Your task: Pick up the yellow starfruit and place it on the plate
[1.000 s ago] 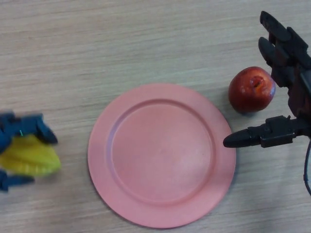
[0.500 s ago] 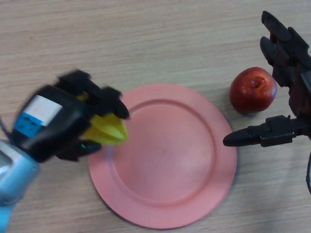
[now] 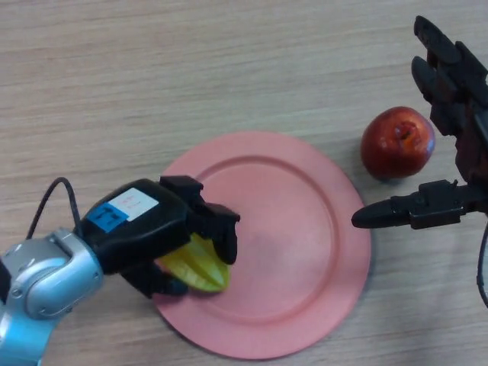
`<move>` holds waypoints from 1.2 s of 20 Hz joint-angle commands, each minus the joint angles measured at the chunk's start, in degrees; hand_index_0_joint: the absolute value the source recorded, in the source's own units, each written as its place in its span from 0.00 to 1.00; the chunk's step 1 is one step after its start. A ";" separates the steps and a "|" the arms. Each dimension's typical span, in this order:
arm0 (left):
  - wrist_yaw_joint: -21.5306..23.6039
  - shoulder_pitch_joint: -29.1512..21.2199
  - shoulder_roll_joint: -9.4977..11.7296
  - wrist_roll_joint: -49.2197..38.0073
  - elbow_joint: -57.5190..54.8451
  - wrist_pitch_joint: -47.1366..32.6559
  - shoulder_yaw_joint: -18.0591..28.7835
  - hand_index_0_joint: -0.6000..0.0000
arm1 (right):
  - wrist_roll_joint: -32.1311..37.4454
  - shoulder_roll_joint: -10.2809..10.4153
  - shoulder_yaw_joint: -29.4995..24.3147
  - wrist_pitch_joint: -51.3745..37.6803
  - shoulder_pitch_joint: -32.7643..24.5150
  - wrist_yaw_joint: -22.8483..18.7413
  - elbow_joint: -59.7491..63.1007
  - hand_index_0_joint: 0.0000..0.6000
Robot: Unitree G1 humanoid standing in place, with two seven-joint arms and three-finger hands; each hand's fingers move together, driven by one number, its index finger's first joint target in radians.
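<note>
The yellow starfruit (image 3: 197, 268) is over the lower-left part of the pink plate (image 3: 297, 229); whether it touches the plate I cannot tell. My left hand (image 3: 149, 232) is shut on it, fingers curled over its top and thumb under its left end. My right hand (image 3: 450, 145) is idle at the right edge of the head view, fingers straight. Its thumb points left toward the plate's rim.
A red apple (image 3: 396, 142) sits on the wooden table (image 3: 191, 69) just right of the plate, between my right hand's fingers and thumb but not held.
My left hand has carried the starfruit from the left edge of the table rightward and down over the plate's lower-left part. The right hand and apple have not moved.
</note>
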 commanded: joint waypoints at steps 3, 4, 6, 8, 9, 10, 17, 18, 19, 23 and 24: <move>11.16 -3.62 1.07 -7.28 -3.05 0.79 3.16 0.91 | -0.69 -1.57 -3.57 -8.98 -1.82 -2.73 -3.68 0.00; 13.00 -3.69 1.41 -7.07 -2.72 0.01 2.88 1.00 | -0.87 -1.55 -3.62 -9.60 -1.82 -3.08 -3.41 0.00; 13.10 -3.45 1.49 -7.64 -2.31 -1.42 2.99 1.00 | -1.24 -1.66 -3.43 -9.47 -2.02 -3.08 -3.10 0.00; 12.49 -2.70 0.69 -10.87 -4.17 0.28 3.12 1.00 | -1.23 -1.59 -3.30 -9.18 -1.87 -2.79 -3.23 0.00; 12.31 -2.34 0.40 -12.87 -5.64 1.74 3.48 1.00 | -1.47 -1.66 -3.34 -9.27 -2.08 -2.77 -3.07 0.00; 11.54 -2.01 -0.26 -18.67 -8.99 5.85 4.15 1.00 | -1.57 -1.73 -3.51 -9.42 -2.38 -2.83 -2.74 0.00; 18.67 2.45 -2.58 -45.13 -22.99 25.35 7.61 1.00 | -0.77 -1.21 -2.71 -10.81 -2.22 -3.14 -1.93 0.00; 20.62 2.66 -2.15 -45.99 -23.58 26.49 8.78 1.00 | -0.47 -1.18 -2.70 -10.75 -2.40 -3.04 -1.91 0.00; 22.13 2.65 -1.64 -45.58 -24.29 27.53 9.79 1.00 | -0.04 -1.13 -2.57 -11.18 -2.61 -2.93 -1.51 0.00; 27.17 5.04 -1.04 -44.02 -23.97 27.69 12.92 1.00 | -0.11 -0.95 -1.87 -11.75 -2.90 -1.83 0.56 0.00; 27.85 5.39 -0.68 -43.97 -23.75 28.15 13.97 1.00 | -0.01 -1.10 -2.05 -11.61 -3.34 -1.64 0.77 0.00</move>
